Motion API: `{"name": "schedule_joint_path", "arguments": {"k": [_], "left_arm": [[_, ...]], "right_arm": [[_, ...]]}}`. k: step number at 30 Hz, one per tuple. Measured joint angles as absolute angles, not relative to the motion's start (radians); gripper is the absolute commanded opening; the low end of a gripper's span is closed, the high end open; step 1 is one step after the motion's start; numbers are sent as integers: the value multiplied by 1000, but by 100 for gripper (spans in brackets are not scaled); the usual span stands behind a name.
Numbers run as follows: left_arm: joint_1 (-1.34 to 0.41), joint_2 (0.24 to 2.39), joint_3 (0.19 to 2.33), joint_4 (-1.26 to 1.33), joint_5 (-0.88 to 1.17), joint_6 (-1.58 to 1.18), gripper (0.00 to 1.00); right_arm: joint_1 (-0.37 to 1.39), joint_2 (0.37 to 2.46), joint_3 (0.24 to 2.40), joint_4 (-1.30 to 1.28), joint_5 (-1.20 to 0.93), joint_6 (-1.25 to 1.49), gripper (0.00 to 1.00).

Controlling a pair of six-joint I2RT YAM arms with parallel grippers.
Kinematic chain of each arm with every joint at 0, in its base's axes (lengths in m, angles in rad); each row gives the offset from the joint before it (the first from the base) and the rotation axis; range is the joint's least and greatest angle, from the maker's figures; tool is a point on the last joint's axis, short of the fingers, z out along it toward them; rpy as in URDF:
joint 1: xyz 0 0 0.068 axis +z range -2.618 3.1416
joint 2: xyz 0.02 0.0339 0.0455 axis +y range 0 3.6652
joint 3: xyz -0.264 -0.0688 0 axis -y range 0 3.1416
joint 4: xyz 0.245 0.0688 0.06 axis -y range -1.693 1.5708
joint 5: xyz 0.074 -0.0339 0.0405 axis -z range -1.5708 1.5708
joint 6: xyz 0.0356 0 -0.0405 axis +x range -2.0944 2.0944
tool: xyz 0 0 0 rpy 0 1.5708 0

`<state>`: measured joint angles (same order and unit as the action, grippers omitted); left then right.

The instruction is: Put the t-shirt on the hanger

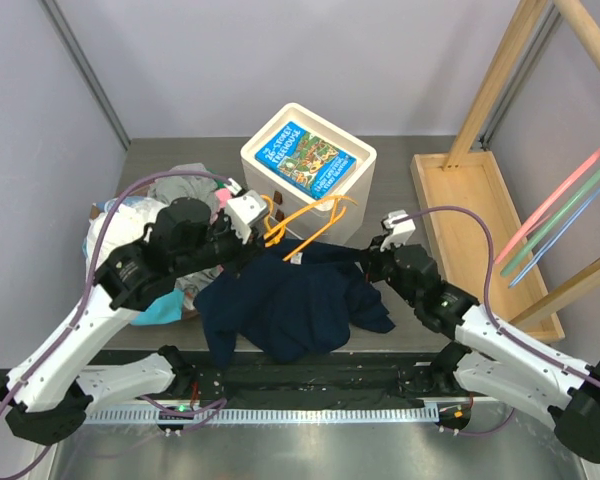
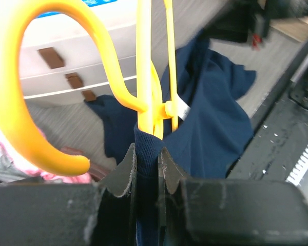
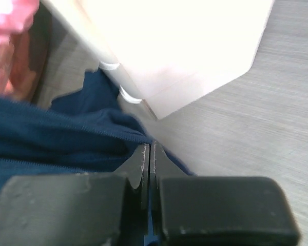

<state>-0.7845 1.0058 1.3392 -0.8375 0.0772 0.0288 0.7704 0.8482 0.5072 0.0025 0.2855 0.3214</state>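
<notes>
T-shirt (image 1: 290, 300) lies near white box (image 1: 358, 190) holding book (image 1: 308, 158).

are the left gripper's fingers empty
No, the left gripper is clamped on a fold of the navy t-shirt, just below the yellow hanger.

Blocked behind by a white box (image 1: 352, 190), left by heaped garments (image 1: 185, 178), right by a wooden tray (image 1: 450, 200). Passable over bare bench (image 1: 395, 180) between box and tray.

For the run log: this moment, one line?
left gripper: shut on t-shirt collar at hanger neck | right gripper: shut on t-shirt | rest draped on table
</notes>
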Motion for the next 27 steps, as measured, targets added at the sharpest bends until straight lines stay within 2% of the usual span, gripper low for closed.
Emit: {"name": "schedule_joint_path", "arguments": {"k": [6,12,27], "left_arm": [[-778,878,1232,-800,211,120,0],[-776,863,1241,-857,319,296,0],[-776,931,1245,-953,178,484,0]], "right_arm": [[587,835,560,-6,91,316,1],[540,836,593,-52,-47,307,1],[510,763,621,-193,-123,252,1]]}}
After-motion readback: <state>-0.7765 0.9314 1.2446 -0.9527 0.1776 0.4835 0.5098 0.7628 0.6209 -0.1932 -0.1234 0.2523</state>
